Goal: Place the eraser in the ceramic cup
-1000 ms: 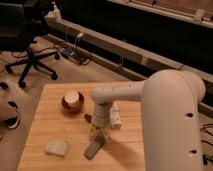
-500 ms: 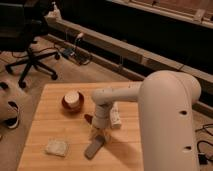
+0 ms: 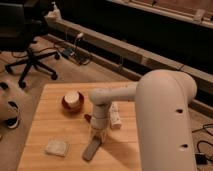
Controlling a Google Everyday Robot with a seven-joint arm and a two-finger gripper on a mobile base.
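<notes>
Over the eraser, the pincer sits low, hardly shifted from a second ago.
Camera view: the pincer [image 3: 98, 136] is down at the far end of the small grey oblong matte eraser [image 3: 92, 149], which lies flat on the wooden table [image 3: 50, 95] where it lay before. The pincer is partly open and closing; whether it has a hold, I cannot tell. The grasp looks to be the step in hand, with the lift yet to come. Beyond the pincer and to its left, well apart, the round red-brown ceramic cup [image 3: 73, 101] has a round white thing sitting in it.

one eraser [image 3: 91, 149]; one cup [image 3: 73, 101]; one pad [image 3: 56, 147]; one tube [image 3: 115, 116]; one pincer [image 3: 98, 136] at eraser
</notes>
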